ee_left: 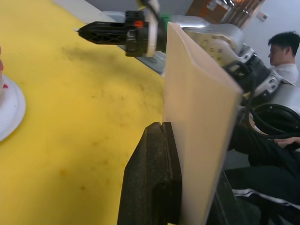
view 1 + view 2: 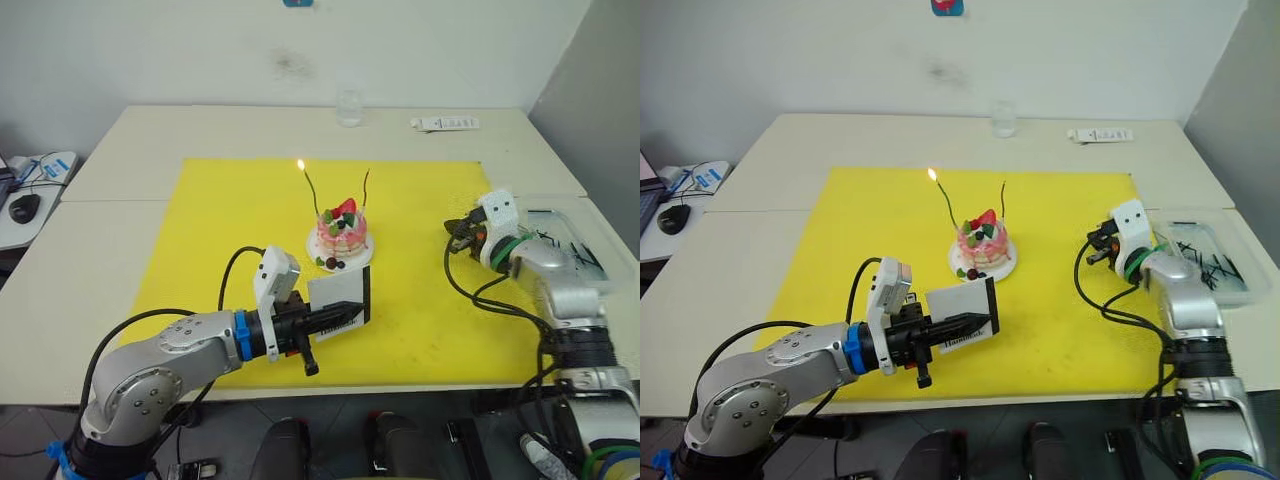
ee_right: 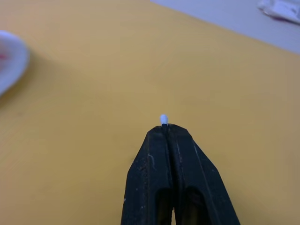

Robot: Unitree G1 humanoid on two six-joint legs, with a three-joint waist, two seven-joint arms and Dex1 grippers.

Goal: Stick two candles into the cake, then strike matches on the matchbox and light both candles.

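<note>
The pink-and-white cake (image 2: 343, 235) sits on its small white plate (image 2: 318, 250) in the middle of the yellow mat. Two thin wavy candles stand in it. The left candle (image 2: 312, 195) carries a small flame at its tip, and the right candle (image 2: 366, 188) has none. My left gripper (image 2: 353, 311) is shut on the white matchbox (image 2: 962, 310) and holds it on edge just in front of the cake. To the right of the cake my right gripper (image 2: 455, 230) is shut on a match (image 3: 163, 119), whose pale tip pokes out between the fingertips.
A clear tray (image 2: 1232, 285) with several dark matches lies at the right edge, behind my right arm. A glass (image 2: 349, 107) and a white packet (image 2: 445, 124) stand at the far side. A mouse (image 2: 24, 208) lies far left. A seated person (image 1: 281, 51) is off to the right.
</note>
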